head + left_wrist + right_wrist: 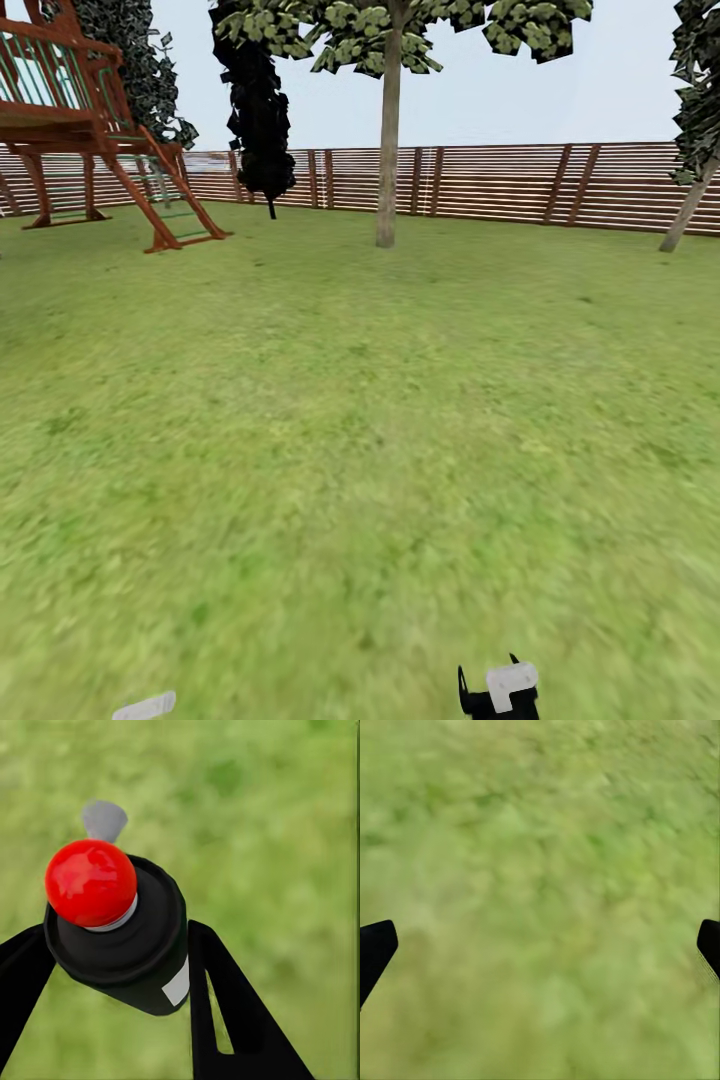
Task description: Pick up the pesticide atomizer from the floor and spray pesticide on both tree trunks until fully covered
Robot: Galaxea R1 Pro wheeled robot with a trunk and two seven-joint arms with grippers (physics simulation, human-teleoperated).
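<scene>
Holding the pesticide atomizer (120, 937) tight, the left gripper (112, 967) hangs over grass (285, 832); the right gripper (540, 945) gapes wide.

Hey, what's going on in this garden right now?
The left gripper is clamped around a black spray atomizer with a red round cap, held above the green lawn. The right gripper is open and empty. A tall bare-trunked tree stands far ahead by the brown slatted fence.
</scene>
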